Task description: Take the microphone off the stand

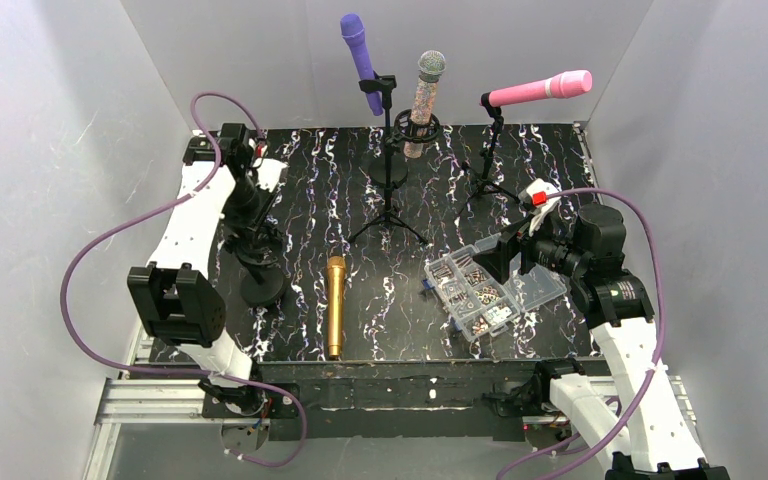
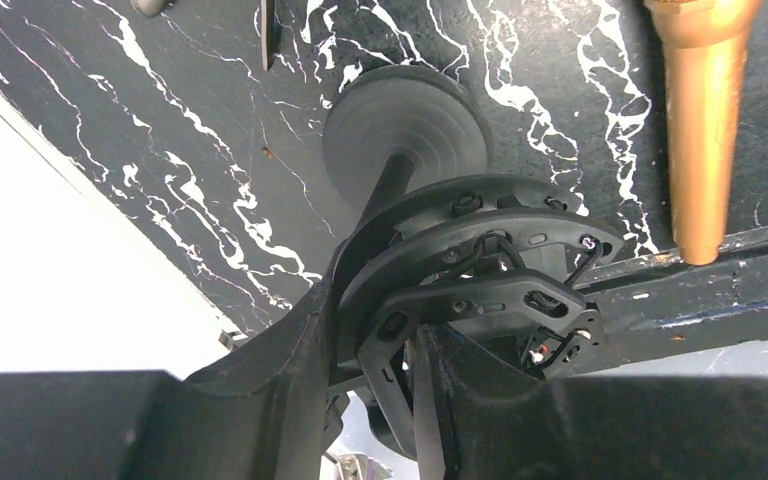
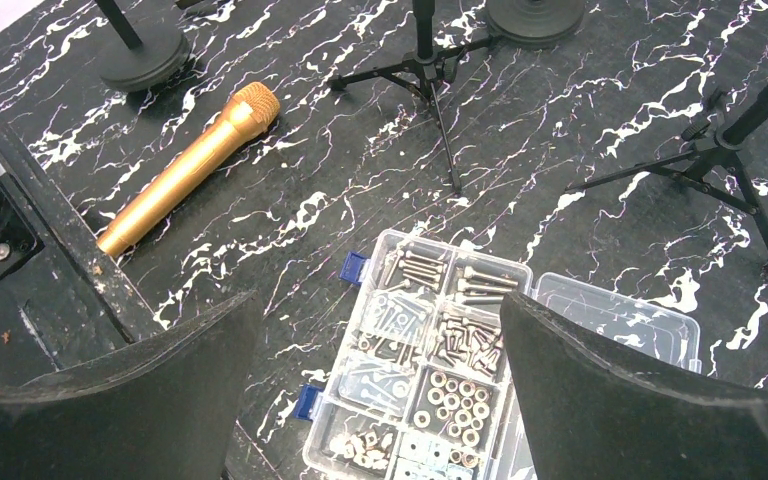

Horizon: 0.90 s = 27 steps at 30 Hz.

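The gold microphone (image 1: 335, 305) lies flat on the black marbled table, out of any stand; it also shows in the left wrist view (image 2: 700, 130) and the right wrist view (image 3: 185, 170). Just left of it stands an empty black stand with a round base (image 1: 263, 288). My left gripper (image 1: 257, 240) is closed on that stand's ring-shaped holder (image 2: 480, 230), above its base (image 2: 405, 120), with a finger on either side of the holder. My right gripper (image 1: 505, 255) is open and empty, hovering over the clear screw box (image 3: 440, 350).
At the back are a purple microphone (image 1: 358, 48) on a tripod stand, a glittery silver one (image 1: 425, 100) in a ring stand, and a pink one (image 1: 540, 88) on a tripod stand. The open screw box (image 1: 495, 285) sits front right. White walls enclose the table.
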Motion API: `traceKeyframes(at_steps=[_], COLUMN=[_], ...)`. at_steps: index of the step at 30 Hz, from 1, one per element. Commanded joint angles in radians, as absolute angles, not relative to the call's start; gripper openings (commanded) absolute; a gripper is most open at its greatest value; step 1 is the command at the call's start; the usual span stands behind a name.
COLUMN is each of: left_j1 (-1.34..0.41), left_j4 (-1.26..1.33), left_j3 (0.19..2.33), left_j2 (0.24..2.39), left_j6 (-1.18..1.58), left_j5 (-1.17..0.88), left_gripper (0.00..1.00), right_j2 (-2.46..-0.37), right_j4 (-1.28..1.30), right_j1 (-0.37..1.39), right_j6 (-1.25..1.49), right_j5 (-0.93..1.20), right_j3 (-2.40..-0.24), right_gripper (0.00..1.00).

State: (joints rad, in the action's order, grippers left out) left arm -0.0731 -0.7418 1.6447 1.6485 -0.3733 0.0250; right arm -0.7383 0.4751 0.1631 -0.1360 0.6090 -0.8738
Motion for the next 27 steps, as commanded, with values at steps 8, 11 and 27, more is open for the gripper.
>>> traceKeyframes(at_steps=[8,11,27], left_j1=[-0.071,-0.071,-0.071], left_j4=[-0.973,-0.958,-0.598], left_j3=[1.923,1.999,2.347], left_j2=[1.694,1.722,2.022], left_j6=[-0.386,-0.385,-0.472], left_j5=[0.007,0.025,0.173], left_gripper=[0.0,0.0,0.0], right_j2=[-0.739,-0.747,-0.815], right_j4=[0.438,0.436,0.451], right_j1=[0.158,0.158,0.158], right_j6=[-0.138,-0.139,-0.147], right_j5=[0.621,0.623,0.61], right_j3=[-0.885,-0.889,-0.935], right_gripper=[0.97,0.97,0.97])
